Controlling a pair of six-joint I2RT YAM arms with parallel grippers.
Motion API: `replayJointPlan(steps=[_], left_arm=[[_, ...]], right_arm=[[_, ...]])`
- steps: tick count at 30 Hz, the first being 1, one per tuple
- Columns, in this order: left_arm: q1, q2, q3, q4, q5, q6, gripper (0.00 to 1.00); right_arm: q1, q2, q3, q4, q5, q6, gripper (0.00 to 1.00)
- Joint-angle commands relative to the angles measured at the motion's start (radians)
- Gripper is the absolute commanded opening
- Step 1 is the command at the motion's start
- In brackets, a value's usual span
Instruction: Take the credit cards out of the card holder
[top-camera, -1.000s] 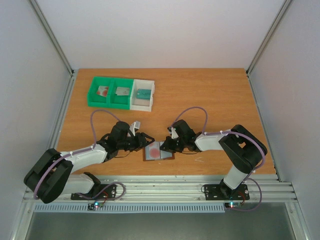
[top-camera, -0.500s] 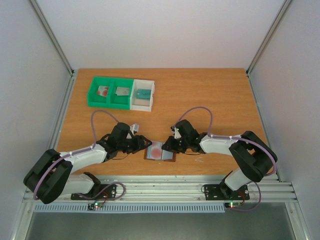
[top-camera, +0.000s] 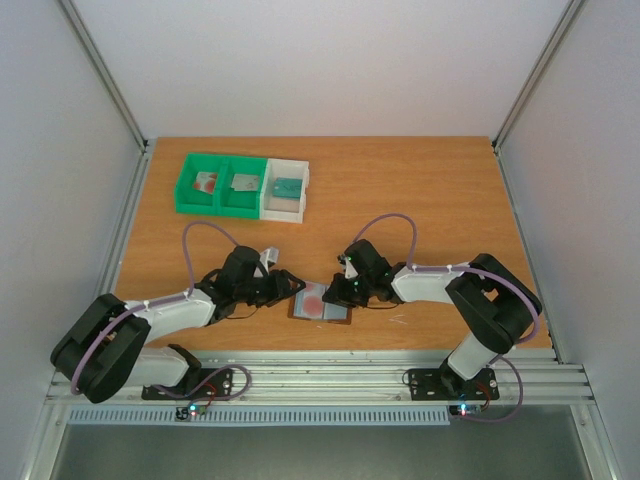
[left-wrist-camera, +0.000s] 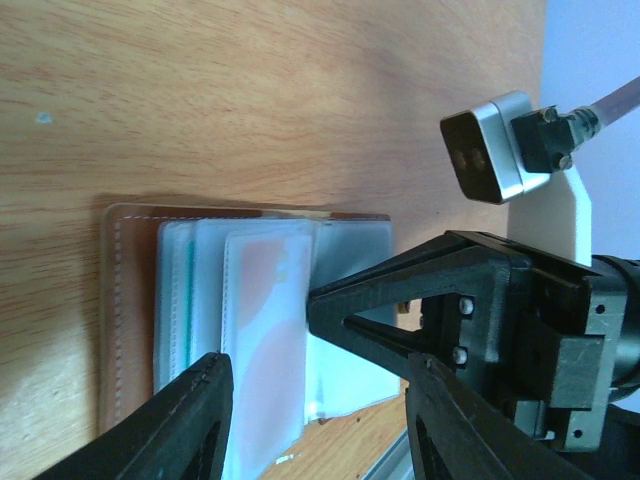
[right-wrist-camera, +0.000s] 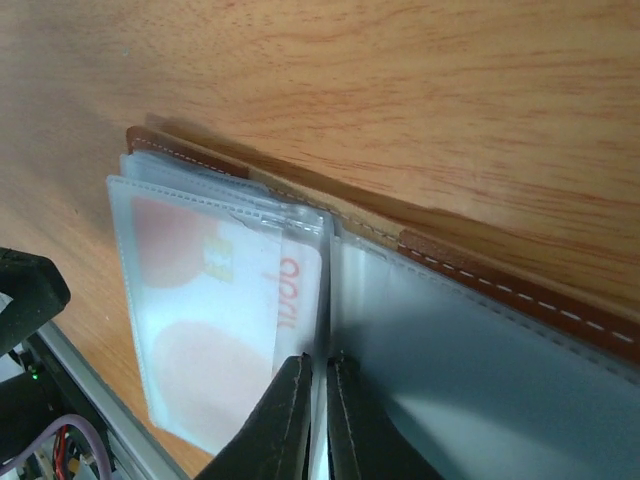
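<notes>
The brown card holder (top-camera: 320, 303) lies open near the table's front edge, clear sleeves up. It shows in the left wrist view (left-wrist-camera: 115, 300) and the right wrist view (right-wrist-camera: 480, 270). A white credit card with red marks (right-wrist-camera: 300, 270) sticks partly out of a sleeve toward the fold; it also shows in the left wrist view (left-wrist-camera: 265, 320). My right gripper (right-wrist-camera: 320, 360) is shut on that card's edge at the fold (top-camera: 336, 292). My left gripper (left-wrist-camera: 320, 430) is open, jaws spread over the holder's left half (top-camera: 291, 288).
A green two-compartment bin (top-camera: 222, 185) and an attached white bin (top-camera: 284, 188) stand at the back left, each holding a card. The right gripper's fingers (left-wrist-camera: 400, 300) and wrist camera (left-wrist-camera: 490, 145) sit close to the right of the left gripper.
The right arm's elbow swung out to the right and back again. Both grippers stayed at the card holder, and the left gripper edged a little toward it.
</notes>
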Motion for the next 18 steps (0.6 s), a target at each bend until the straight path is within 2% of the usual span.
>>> replayJointPlan(steps=[1,9,18], left_arm=[[-0.004,0.026,-0.017,0.110,0.037,-0.014,0.49],[-0.005,0.040,-0.002,0.081,0.037,0.000,0.49],[-0.004,0.119,0.011,0.122,0.053,-0.004,0.48]], right_arm=[[0.007,0.038,-0.013,0.007,0.038,-0.009,0.05],[0.007,0.040,-0.024,0.018,0.050,-0.007,0.02],[0.006,0.038,-0.034,0.030,0.045,-0.004,0.02]])
